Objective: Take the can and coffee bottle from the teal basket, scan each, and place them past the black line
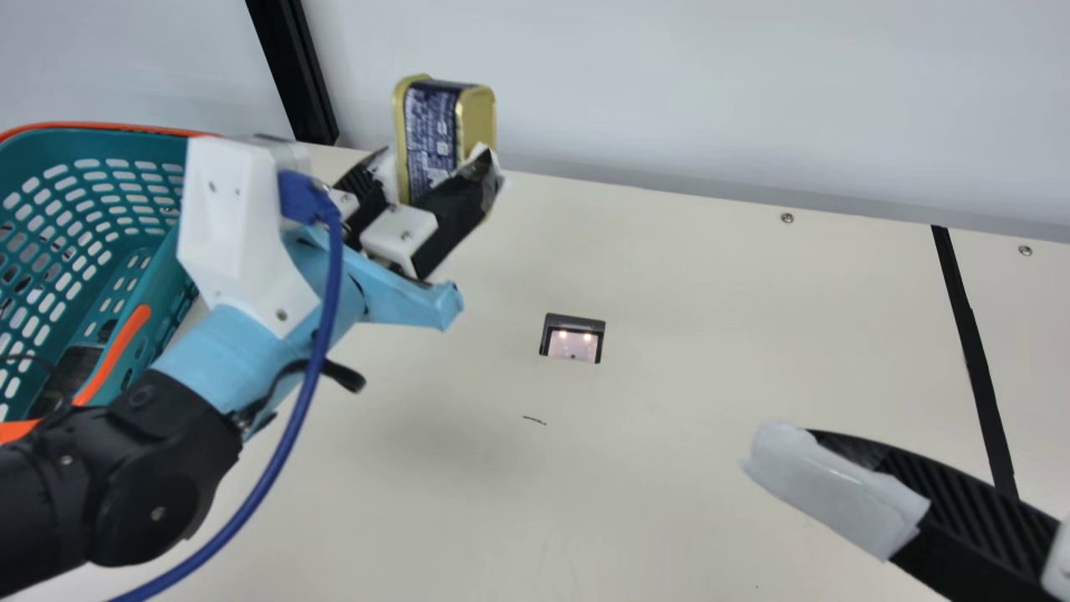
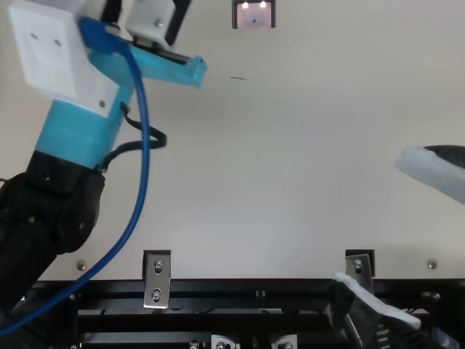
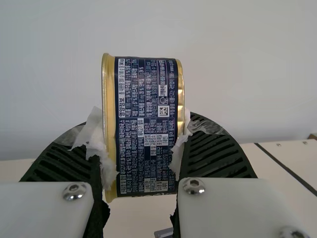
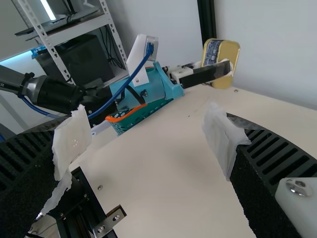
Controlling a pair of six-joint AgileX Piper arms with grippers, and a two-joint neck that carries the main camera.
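Main view, clock read from the lit scanner window [image 1: 573, 344]: left gripper [image 1: 439, 167] at 11 o'clock, closed on the gold-and-blue can [image 1: 430, 134], fingers to either side, can roughly upright and apart from the scanner. Teal basket [image 1: 84, 146] with orange rim at 9 to 10 o'clock; dark item inside, too unclear to name. Black line [image 1: 970, 343] at 3 o'clock, can on the scanner's side of it.

Top view, same clock centre: left arm [image 2: 76, 138] at 8 o'clock, its fingers partly cut by the edge, grip not readable here. Right gripper [image 2: 372, 217] at 5 o'clock, its two fingers well apart, one over the table, one over the black frame [image 2: 240, 289].

Left wrist view: can held between both ribbed fingers, printed side to camera, torn white tape at the contact spots, pale wall behind.

Right wrist view: right gripper [image 4: 143, 134] wide open, white tape on both tips. Farther off, left gripper with the can, near the basket.
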